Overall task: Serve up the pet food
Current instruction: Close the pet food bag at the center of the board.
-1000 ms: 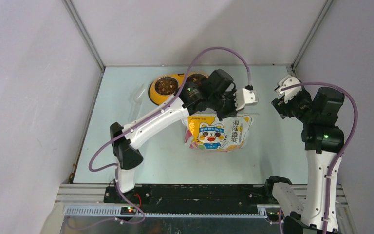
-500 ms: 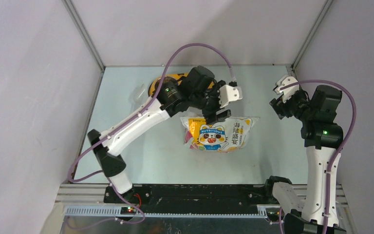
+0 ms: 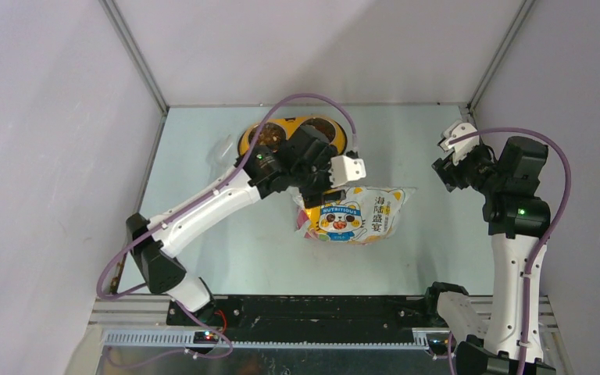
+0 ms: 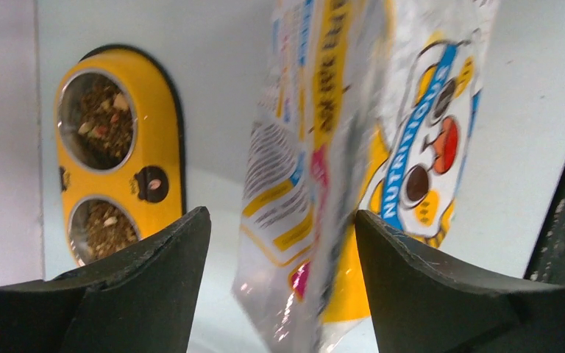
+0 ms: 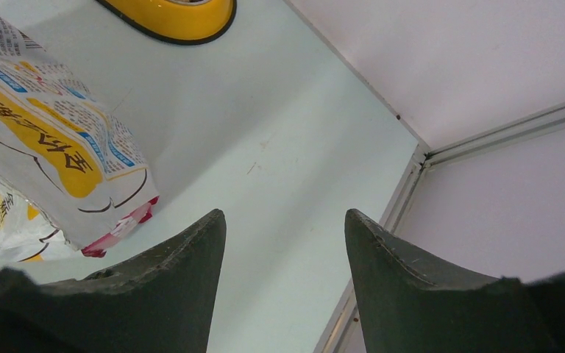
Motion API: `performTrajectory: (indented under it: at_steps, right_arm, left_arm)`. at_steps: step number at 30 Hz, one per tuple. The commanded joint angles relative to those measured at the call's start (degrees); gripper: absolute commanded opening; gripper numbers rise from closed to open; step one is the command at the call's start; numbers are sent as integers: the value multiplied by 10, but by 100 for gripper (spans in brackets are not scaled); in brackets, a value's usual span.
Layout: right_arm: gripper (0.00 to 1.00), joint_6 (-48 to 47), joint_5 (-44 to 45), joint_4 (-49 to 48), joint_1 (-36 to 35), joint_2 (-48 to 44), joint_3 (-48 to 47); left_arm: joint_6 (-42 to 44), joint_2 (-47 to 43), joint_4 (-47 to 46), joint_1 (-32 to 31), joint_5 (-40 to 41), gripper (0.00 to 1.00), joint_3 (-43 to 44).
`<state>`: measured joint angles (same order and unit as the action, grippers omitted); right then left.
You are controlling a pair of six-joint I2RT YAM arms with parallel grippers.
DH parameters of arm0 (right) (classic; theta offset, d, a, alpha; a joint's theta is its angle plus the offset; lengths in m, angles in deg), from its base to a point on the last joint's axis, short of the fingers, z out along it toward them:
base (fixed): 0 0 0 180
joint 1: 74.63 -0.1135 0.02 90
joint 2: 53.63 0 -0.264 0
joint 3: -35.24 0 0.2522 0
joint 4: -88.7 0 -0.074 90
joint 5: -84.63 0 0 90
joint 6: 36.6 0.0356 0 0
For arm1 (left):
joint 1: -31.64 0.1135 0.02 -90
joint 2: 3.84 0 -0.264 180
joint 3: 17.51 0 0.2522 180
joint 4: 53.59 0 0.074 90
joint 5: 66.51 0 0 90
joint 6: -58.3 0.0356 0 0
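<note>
Scoop: a clear scoop (image 3: 220, 150) lies on the table (image 3: 226, 250), well to the left of the left fingers and apart from them.
Bowl: a yellow bowl (image 4: 173, 140) with 2 steel cups sits beyond the left fingers. In the left wrist view it is above the left-hand finger.
Kibble: brown kibble (image 4: 103, 121) fills both cups, and none lies between any fingers.
Left gripper: the left gripper (image 4: 279, 220) has its 2 fingers spread wide and clamps nothing. It hovers at the left end of the bag, on the side nearest the bowl.
Bag: the yellow and white bag (image 4: 353, 147) with a cartoon cat stands upright on the table. In the left wrist view one end shows in the gap between the left fingers, blurred, and I cannot tell whether it touches either finger.
Right gripper: the right gripper (image 5: 287, 220) has its 2 fingers apart, with only bare table between them. The pink end of the bag is left of its left-hand finger, not touching it.
</note>
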<state>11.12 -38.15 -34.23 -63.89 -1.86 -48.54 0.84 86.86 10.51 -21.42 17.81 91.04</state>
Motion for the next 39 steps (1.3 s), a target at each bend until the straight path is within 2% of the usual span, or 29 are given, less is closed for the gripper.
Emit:
performTrajectory:
  at_steps: [1, 7, 18, 20, 22, 23, 24, 25, 27, 29, 32, 35, 37, 38, 39]
  right_arm:
    - [63, -3, -10, 1, 2, 5, 1]
    - [63, -3, -11, 2, 2, 5, 1]
    - [63, -3, -13, 2, 2, 5, 0]
    - [63, -2, -13, 2, 2, 4, 0]
    - [63, -2, -14, 2, 2, 4, 0]
    - [63, -2, -14, 2, 2, 4, 0]
    - [63, -2, -15, 2, 2, 4, 1]
    - [63, -3, -17, 2, 2, 4, 1]
    - [64, -3, -20, 2, 2, 6, 0]
    - [64, -3, -26, 3, 2, 8, 1]
    - [64, -1, -36, 4, 2, 11, 0]
    - [64, 0, -44, 6, 2, 14, 0]
    - [64, 2, -50, 8, 2, 14, 0]
    - [65, 2, -52, 10, 2, 14, -1]
    - [66, 3, -58, 12, 2, 14, -2]
  left_arm:
    - [21, -68, -8, 37, 12, 78, 1]
    - [38, -100, 15, 69, -23, 75, -28]
    - [70, -120, 51, 75, -47, 67, -68]
    - [70, -120, 52, 76, -34, 61, -71]
    - [69, -118, 48, 77, -16, 50, -72]
    - [67, -117, 48, 77, -7, 40, -72]
    - [65, -115, 45, 80, -4, 34, -71]
    - [61, -115, 44, 81, -2, 19, -67]
    - [56, -111, 43, 85, -4, 2, -55]
    - [53, -103, 51, 93, -24, 0, -31]
    - [44, -81, 85, 108, -81, 0, 16]
    - [39, -78, 95, 113, -94, 0, 40]
    - [30, -86, 88, 113, -84, 20, 32]
    - [23, -97, 76, 115, -70, 56, 25]
    - [21, -103, 69, 116, -63, 70, 10]
